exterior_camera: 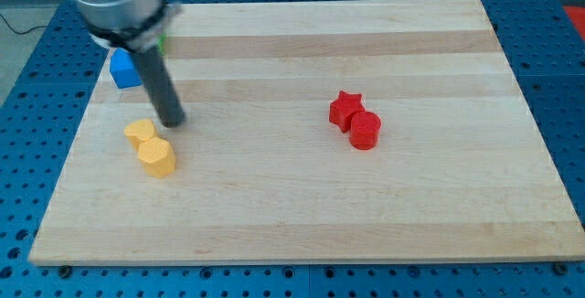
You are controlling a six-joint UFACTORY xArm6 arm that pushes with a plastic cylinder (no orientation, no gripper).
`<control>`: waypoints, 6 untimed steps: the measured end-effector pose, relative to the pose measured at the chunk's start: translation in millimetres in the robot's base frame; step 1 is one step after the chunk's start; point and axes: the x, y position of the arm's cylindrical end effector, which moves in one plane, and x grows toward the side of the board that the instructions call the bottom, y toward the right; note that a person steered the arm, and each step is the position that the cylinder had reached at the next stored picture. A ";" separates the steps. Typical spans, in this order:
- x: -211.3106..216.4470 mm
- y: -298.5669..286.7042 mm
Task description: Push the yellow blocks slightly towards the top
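Note:
Two yellow blocks sit touching at the view's left: a smaller rounded one point(140, 133) and a yellow hexagon-like one point(157, 157) just below and right of it. My tip point(173, 122) rests on the board just up and right of the upper yellow block, a small gap away from it. The dark rod rises up and left to the arm's grey body at the view's top left.
A blue block point(124, 69) lies at the upper left, partly behind the rod, with a bit of green point(163, 42) showing beside the arm. A red star point(345, 109) and a red cylinder point(365, 131) touch at centre right. The wooden board point(302, 225) lies on a blue perforated table.

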 end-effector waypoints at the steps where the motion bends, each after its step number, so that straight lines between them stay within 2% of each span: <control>1: 54.9 29.9; 2: 73.0 13.4; 4: 45.3 -64.3; 6: 43.6 -70.0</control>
